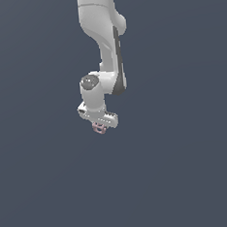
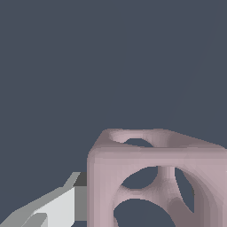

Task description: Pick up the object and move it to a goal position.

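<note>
The white robot arm's claw (image 1: 100, 125) pointed down, pinching the small pale pink hollow cube with round holes (image 1: 100, 129) between its fingers; one grey-white finger (image 2: 60, 206) pressed the cube's (image 2: 155, 181) side at nine o'clock. The cube sat at the claw's tip, at six o'clock below the wrist, probably so it could be carried to the goal. No containers or goal marker showed.
</note>
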Tool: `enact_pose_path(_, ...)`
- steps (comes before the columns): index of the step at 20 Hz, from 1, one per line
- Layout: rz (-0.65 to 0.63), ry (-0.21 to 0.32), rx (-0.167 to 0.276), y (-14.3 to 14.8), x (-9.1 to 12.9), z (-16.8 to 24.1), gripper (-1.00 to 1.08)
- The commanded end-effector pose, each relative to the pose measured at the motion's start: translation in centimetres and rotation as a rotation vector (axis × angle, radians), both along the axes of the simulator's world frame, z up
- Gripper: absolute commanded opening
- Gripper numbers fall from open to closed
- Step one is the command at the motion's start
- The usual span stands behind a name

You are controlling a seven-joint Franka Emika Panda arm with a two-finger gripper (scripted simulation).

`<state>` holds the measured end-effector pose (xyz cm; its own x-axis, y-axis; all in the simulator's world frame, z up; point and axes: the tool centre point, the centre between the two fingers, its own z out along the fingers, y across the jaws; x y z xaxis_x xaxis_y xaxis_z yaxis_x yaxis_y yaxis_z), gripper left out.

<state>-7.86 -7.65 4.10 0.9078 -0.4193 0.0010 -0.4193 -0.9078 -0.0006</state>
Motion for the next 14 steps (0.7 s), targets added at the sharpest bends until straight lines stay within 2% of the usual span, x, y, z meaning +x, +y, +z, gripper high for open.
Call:
enact_pose_path(1,0.0,0.0,0.0,0.2,0.1,0.2,-1.0)
enact_pose_path(7,0.0,0.0,0.0,2.2,0.9,2.2,-1.0)
enact_pose_path(14,0.0,0.0,-0.001,6.6,2.8,6.7,-1.0)
